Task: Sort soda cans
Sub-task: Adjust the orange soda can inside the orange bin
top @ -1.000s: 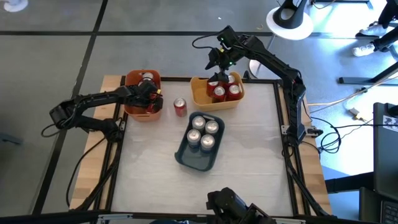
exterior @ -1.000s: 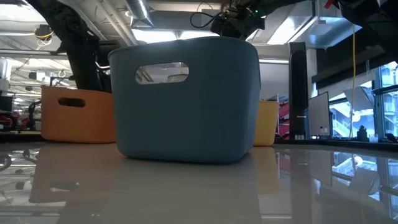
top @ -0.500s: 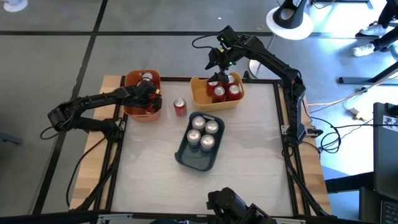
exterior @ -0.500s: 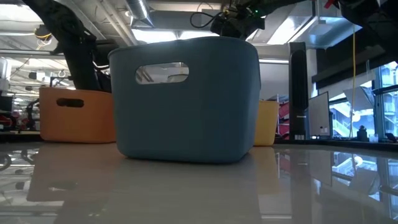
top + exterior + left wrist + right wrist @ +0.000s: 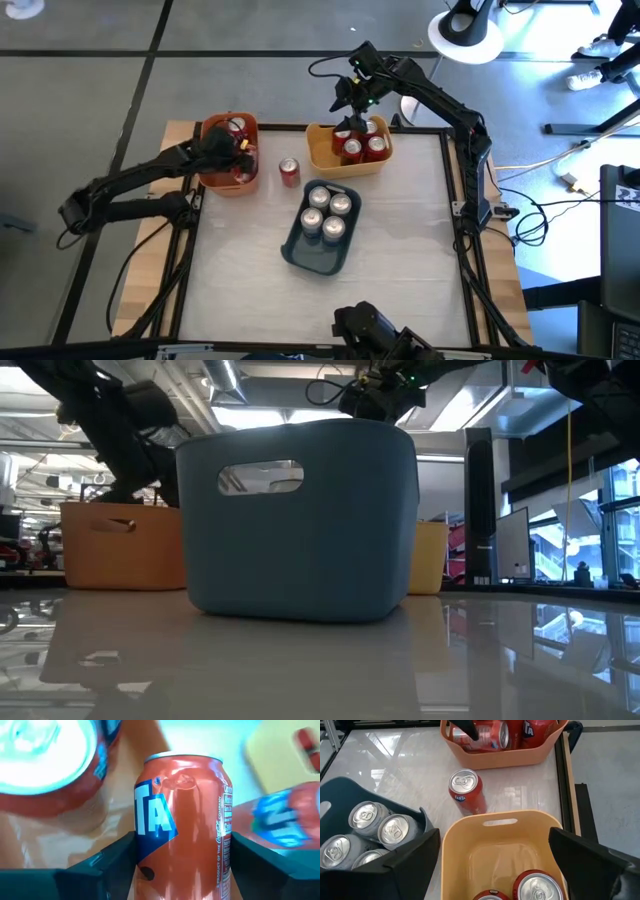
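The left arm is swinging further over the orange bin (image 5: pixel 228 182) than it was a second ago, its elbow pulling away from the table edge and its gripper (image 5: pixel 218 145) lifting a little, while the right arm is holding exactly where it was. The left gripper is clenching an orange can (image 5: pixel 182 822) between its two fingers (image 5: pixel 102 870), tilted on its side, inside or just above the orange bin where other orange cans are lying. The right gripper (image 5: pixel 495 865) is hanging with its jaws spread and nothing between them, above the yellow bin (image 5: pixel 318 150), which holds red cans (image 5: pixel 352 148). The silver cans (image 5: pixel 327 213) are standing together in the blue bin (image 5: pixel 318 262). One red can (image 5: pixel 289 172) is standing alone on the table (image 5: pixel 400 260), between the orange and yellow bins. It looks to me like the left arm is busy moving a can at the orange bin, placing or taking I cannot tell. The next move probably calls for fetching the loose can, with a straight drop over its top and a firm squeeze.
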### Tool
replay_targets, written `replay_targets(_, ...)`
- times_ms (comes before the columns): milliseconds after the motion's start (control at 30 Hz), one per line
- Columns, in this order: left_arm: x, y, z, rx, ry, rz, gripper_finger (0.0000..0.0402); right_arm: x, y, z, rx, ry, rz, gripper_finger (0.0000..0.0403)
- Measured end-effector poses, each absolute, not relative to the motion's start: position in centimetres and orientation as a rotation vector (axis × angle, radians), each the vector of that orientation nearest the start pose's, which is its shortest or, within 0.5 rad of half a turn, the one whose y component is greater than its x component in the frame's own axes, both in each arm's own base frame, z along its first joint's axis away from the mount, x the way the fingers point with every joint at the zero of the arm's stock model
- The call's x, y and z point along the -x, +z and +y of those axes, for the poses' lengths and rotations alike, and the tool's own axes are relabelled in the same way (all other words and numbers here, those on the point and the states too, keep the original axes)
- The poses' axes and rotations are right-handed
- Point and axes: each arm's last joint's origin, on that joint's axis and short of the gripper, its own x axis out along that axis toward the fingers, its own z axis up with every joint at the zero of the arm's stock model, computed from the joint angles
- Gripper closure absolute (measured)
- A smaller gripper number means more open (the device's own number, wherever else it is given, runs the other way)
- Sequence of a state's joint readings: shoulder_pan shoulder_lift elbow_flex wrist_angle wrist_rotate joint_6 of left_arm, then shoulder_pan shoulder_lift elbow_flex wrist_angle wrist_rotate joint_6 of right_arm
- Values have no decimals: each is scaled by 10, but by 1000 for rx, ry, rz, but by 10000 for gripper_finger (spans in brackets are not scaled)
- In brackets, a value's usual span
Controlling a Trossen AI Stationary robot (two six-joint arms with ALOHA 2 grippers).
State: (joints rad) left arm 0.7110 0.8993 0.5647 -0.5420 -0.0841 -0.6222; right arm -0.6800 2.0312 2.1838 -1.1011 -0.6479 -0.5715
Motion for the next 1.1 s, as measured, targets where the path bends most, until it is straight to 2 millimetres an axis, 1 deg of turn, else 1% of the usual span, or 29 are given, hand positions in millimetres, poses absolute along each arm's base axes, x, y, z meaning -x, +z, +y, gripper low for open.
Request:
replay_targets(133, -121, 223, 107, 773, 964, 546, 138, -343, 363, -251, -50, 176, 709, 31)
replay_targets(267, -116, 232, 103, 707, 936, 494, 138, -350, 362, -243, -60, 184, 717, 31)
replay_targets(367, -115, 242, 102, 655, 872, 459, 137, -356, 362, -237, -40, 194, 714, 31)
replay_targets(533, -117, 279, 104, 538, 758, 383, 138, -367, 366, -228, -2, 197, 667, 31)
replay_targets(700, -122, 308, 97, 440, 614, 329, 138, -380, 371, -216, -10, 217, 603, 31)
replay_targets(900, -134, 322, 84, 361, 415, 259, 138, -404, 379, -189, -54, 360, 449, 31)
replay_targets(1000, -140, 328, 79, 295, 350, 215, 138, -418, 375, -181, -89, 378, 387, 31)
replay_targets(1100, -143, 334, 77, 231, 320, 162, 138, -431, 373, -174, -119, 381, 297, 31)
